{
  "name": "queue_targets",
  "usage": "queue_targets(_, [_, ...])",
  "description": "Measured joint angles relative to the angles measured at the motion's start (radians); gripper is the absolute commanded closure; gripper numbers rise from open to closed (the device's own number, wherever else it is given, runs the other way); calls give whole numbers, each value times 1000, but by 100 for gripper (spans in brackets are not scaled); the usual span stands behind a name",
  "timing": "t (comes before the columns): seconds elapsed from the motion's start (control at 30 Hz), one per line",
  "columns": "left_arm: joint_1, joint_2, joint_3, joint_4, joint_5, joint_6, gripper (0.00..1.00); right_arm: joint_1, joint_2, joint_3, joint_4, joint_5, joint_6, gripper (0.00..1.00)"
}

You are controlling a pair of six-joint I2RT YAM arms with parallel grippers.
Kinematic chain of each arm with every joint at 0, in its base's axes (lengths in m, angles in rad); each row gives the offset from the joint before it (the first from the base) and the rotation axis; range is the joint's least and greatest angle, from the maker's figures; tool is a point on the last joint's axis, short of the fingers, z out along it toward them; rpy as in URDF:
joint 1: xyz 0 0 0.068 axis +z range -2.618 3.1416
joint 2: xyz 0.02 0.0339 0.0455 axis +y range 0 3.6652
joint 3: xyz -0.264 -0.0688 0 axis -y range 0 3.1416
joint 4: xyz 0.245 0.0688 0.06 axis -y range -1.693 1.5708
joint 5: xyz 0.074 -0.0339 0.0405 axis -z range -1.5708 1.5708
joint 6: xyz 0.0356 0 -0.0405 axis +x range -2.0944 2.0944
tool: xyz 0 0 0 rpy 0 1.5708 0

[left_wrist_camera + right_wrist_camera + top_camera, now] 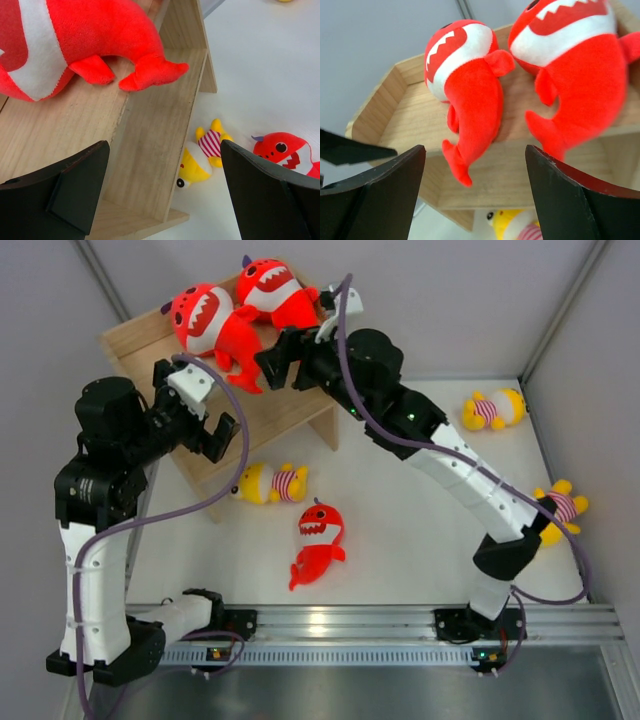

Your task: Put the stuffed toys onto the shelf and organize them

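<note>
White tabletop (400,540) is filling most of the scene, and the light-wood shelf (135,345) is standing at its far left corner. Both arms are reaching toward it. The left gripper (222,438) is hovering over the front of the shelf with its jaws spread as wide as they go; nothing is sitting between them and they are touching nothing that I can see. The right gripper (268,368) is hanging just in front of the top board, its jaws also standing well apart and gripping nothing. Whether a finger is brushing a tail there, I cannot tell. Two red sharks are lying side by side on that top board, the left shark (205,320) and the right shark (270,290), bellies up, tails hanging over the front edge. A third shark (320,535) is lying on the table in front of the shelf. Just beside the shelf's foot a yellow doll (272,483) is lying on its side. A second doll (495,408) is resting near the far right edge, and a third doll (562,505) is lying at the right edge, partly behind the right arm.
</note>
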Motion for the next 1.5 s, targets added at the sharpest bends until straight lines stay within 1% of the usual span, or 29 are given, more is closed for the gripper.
queue_targets(0.13, [0, -30, -41, 4, -31, -2, 1, -6, -193, -162, -19, 4, -76, 18])
queue_targets(0.23, [0, -89, -101, -6, -53, -3, 1, -39, -373, -336, -58, -10, -112, 19])
queue_targets(0.3, [0, -128, -132, -22, -55, -3, 1, -80, -486, -484, -51, -45, -137, 18])
queue_targets(0.33, [0, -143, -146, -31, -53, -3, 1, -100, -533, -568, -53, -70, -149, 16])
queue_targets(0.43, [0, -191, -191, -81, -32, 5, 1, -134, -618, -795, -47, -160, -184, 2])
queue_targets(0.5, [0, -214, -221, -123, -19, 23, 1, -134, -623, -937, -36, -232, -197, 1])
queue_targets(0.53, [0, -222, -237, -142, -14, 31, 1, -134, -600, -1016, -5, -275, -200, 1])
queue_targets(0.6, [0, -232, -273, -171, -11, 47, 1, -138, -521, -1119, 14, -342, -200, 1])
queue_targets(0.7, [0, -237, -349, -206, -4, 69, 1, -154, -352, -1184, 40, -441, -198, 1])
queue_targets(0.77, [0, -237, -401, -222, 5, 84, 1, -174, -272, -1205, 76, -510, -196, 1])
queue_targets(0.87, [0, -233, -465, -240, 23, 110, 1, -200, -232, -1236, 125, -610, -194, 3])
queue_targets(0.9, [0, -230, -479, -245, 28, 117, 1, -204, -231, -1244, 142, -639, -191, 5])
queue_targets(0.93, [0, -226, -491, -249, 37, 125, 1, -206, -231, -1251, 163, -661, -189, 18])
queue_targets(1.0, [0, -210, -513, -252, 62, 139, 2, -206, -230, -1263, 203, -700, -184, 37])
queue_targets(1.03, [0, -194, -520, -256, 82, 147, 5, -206, -228, -1268, 219, -713, -180, 52])
queue_targets(1.1, [-1, -167, -523, -260, 114, 156, 6, -207, -212, -1273, 257, -750, -166, 63])
queue_targets(1.13, [-5, -148, -524, -259, 130, 162, 6, -208, -203, -1273, 271, -766, -157, 79])
queue_targets(1.17, [-9, -132, -526, -259, 145, 170, 5, -208, -193, -1273, 283, -779, -155, 90])
queue_targets(1.2, [-14, -117, -531, -259, 155, 180, 5, -209, -186, -1273, 287, -788, -150, 97])
queue_targets(1.23, [-19, -105, -536, -259, 168, 188, 5, -209, -182, -1273, 288, -792, -143, 100])
queue_targets(1.4, [-58, -71, -543, -260, 203, 228, 5, -223, -183, -1279, 288, -807, -127, 100])
queue_targets(1.5, [-130, -45, -544, -259, 199, 240, 5, -282, -219, -1282, 257, -845, -98, 100])
